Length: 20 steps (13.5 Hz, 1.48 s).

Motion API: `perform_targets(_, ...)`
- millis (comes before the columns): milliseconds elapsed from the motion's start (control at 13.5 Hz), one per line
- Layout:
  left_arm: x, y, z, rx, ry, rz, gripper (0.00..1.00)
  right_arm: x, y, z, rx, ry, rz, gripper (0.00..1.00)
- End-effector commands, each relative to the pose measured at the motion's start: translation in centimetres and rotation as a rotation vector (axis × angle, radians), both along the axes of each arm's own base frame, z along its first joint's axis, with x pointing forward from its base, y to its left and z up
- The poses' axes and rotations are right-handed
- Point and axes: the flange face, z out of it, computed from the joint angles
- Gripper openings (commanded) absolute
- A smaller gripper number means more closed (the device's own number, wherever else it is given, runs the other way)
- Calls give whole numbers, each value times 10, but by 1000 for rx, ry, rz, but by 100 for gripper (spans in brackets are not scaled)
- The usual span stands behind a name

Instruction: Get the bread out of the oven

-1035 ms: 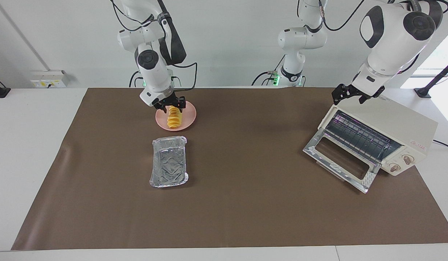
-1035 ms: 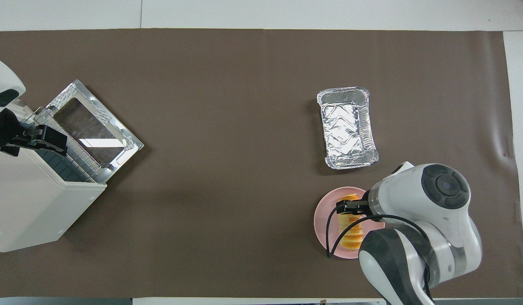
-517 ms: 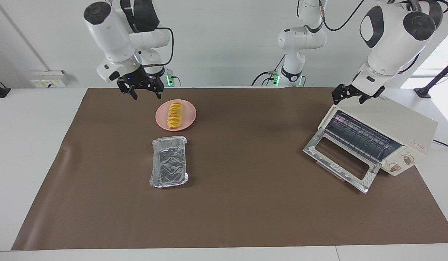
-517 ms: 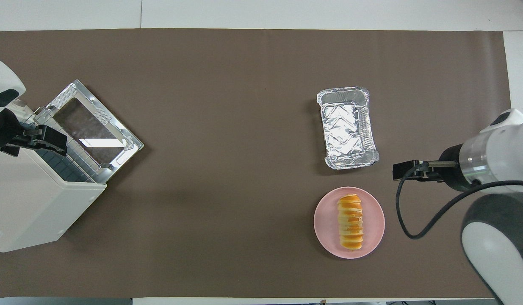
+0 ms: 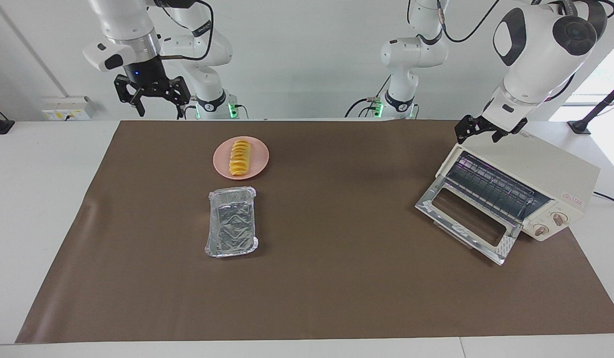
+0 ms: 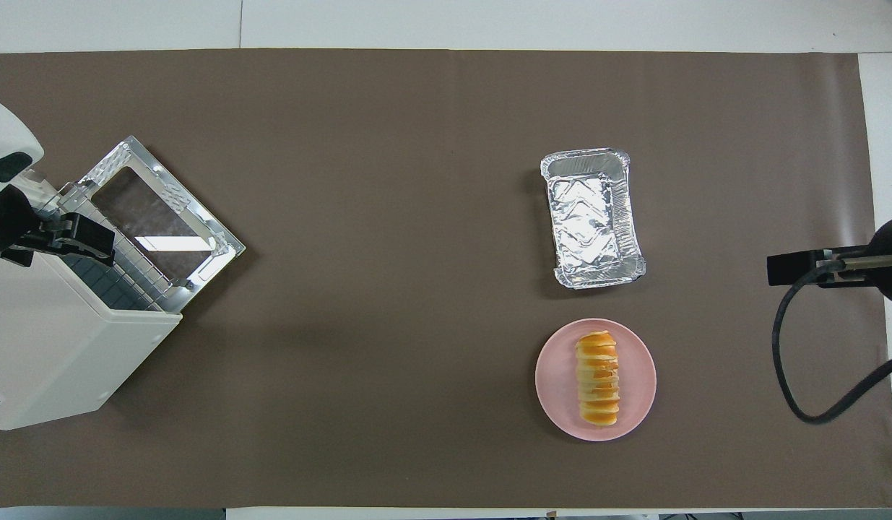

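The bread (image 5: 239,158) (image 6: 598,378), a ridged golden loaf, lies on the round pink plate (image 5: 257,160) (image 6: 635,375), with nothing touching it. The cream oven (image 5: 545,171) (image 6: 48,347) stands at the left arm's end, its glass door (image 5: 466,219) (image 6: 157,217) dropped open and only the wire rack showing inside. My right gripper (image 5: 158,105) (image 6: 779,267) hangs open and empty, high over the mat's edge at the right arm's end. My left gripper (image 5: 477,135) (image 6: 84,242) waits open just above the oven's top front edge.
A silver foil tray (image 5: 231,221) (image 6: 591,217) sits empty on the brown mat (image 5: 336,278), just farther from the robots than the plate. A black cable (image 6: 799,361) loops down from the right wrist.
The right gripper let go of the bread on the plate, then rose and swung away toward the right arm's end. The left arm has not moved.
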Motion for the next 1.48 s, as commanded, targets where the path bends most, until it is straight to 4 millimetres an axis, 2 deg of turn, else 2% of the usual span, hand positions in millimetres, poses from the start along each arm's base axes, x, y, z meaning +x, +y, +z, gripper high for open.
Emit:
perform_targets(0,-1,1,2,-15,5,1,100,20,-30,-8,48,68,21,100)
perform_targets(148,-1,1,2,-15,5,1,100,32,-31,-8,49,94,26,100)
perform_targets(222,-1,1,2,-15,5,1,100,40,-31,-17,53,112,24,100)
perform_targets(370,-1,1,2,-15,5,1,100,47,-36,-18,45,65,12,100)
perform_targets(665,-1,1,2,-15,5,1,100,40,-40,-27,44,84,-11,100)
perform_targets(887,-1,1,2,-15,5,1,100,39,-50,-27,71,87,-44,100)
perform_targets(1404,-1,1,2,-15,5,1,100,39,-48,-28,99,88,-45,100)
